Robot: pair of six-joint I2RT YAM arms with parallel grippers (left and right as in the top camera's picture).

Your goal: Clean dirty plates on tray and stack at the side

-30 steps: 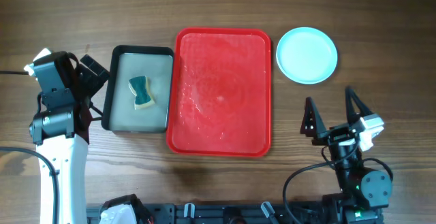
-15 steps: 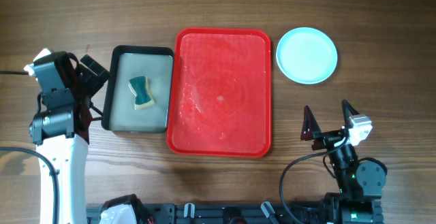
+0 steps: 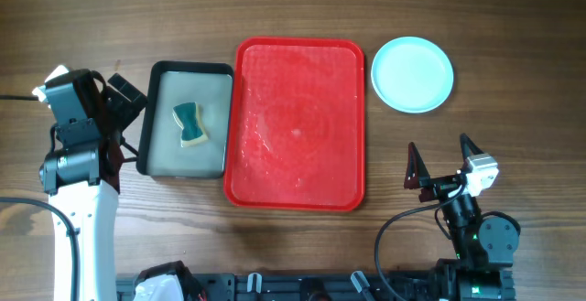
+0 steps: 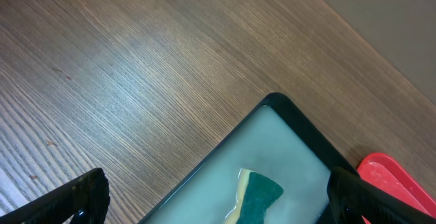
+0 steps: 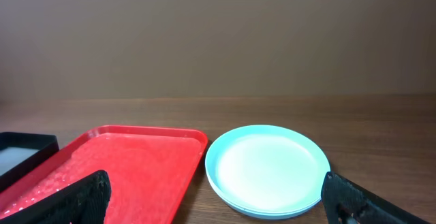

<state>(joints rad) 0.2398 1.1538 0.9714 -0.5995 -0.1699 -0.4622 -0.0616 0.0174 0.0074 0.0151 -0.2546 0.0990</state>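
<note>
Since neither pincer held anything, the entries begin with them and run outward, each placed against the red tray (image 3: 295, 127).

Right gripper (image 3: 441, 162): jaws spread wide, empty. It hovered off the tray's near right corner, well apart from it, and faced the far side of the table.

Left gripper (image 4: 216, 198): jaws likewise wide, empty. It sat off the tray's left side and looked down over the grey tray.

Plates (image 3: 412, 73): stacked on the wooden table (image 3: 110, 17) just off the tray's far right corner, apart from its rim. The top plate was pale mint-aqua, with no smear visible on its face. The right wrist view showed a doubled rim at the base of the stack, but the full count could not be told.

Red tray: no plate on it, its floor bare with a faint wet sheen.

Black-rimmed grey tray (image 3: 209, 155): close against the red tray's left rim; whether touching could not be told. A teal and yellow sponge (image 3: 189, 123) lay inside, untouched by either gripper.

Judgement: cleaning and stacking appeared finished, so the step in hand was probably bringing the arms to rest. Done well, that meant:
- keeping both pincers open
- drawing the right arm back on the near side of the tray, away from the stack
- lifting the left arm clear of the grey tray's rim before any sideways travel
</note>
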